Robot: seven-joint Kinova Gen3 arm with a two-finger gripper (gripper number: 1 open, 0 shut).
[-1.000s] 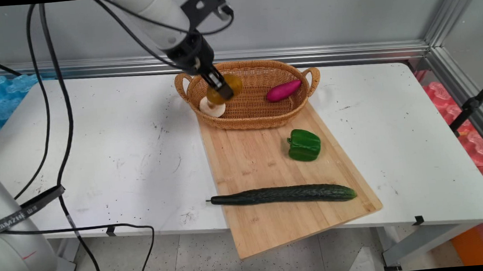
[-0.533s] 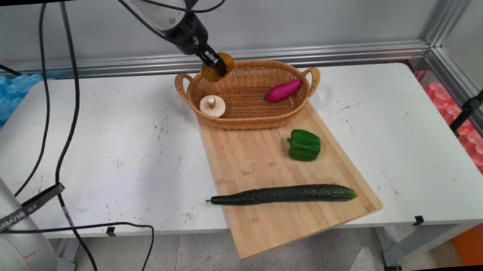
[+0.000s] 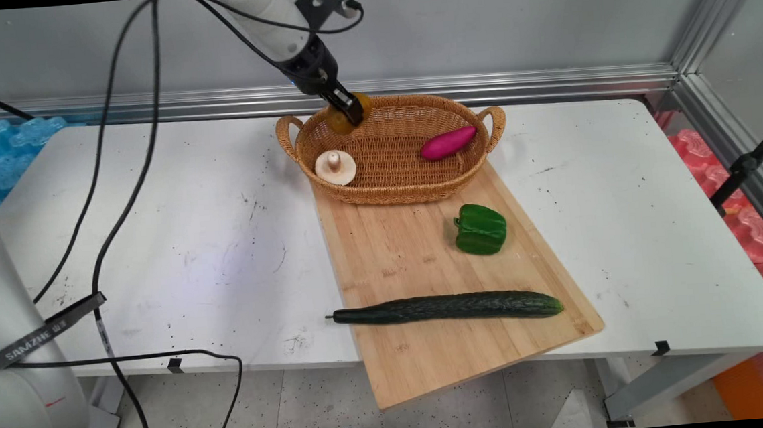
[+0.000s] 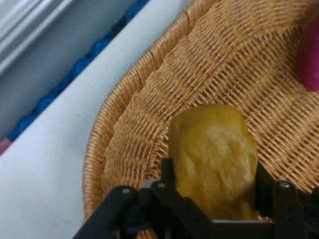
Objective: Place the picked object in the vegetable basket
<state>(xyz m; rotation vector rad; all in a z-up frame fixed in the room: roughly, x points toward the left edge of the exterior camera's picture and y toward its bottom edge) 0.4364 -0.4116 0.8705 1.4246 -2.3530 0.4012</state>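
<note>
The woven basket [image 3: 395,173] sits at the far end of the cutting board [image 3: 426,271], close to the worktop's [image 3: 175,242] back edge, with open white surface on either side. The fingers [image 3: 350,113] are closed on a yellow potato [image 4: 214,159], held between them just above the basket's far left rim. Half a second ago it hung slightly higher; now it is lower, and farther from the mushroom [image 3: 335,167] than a second back. A purple sweet potato [image 3: 448,143] lies in the basket.
</note>
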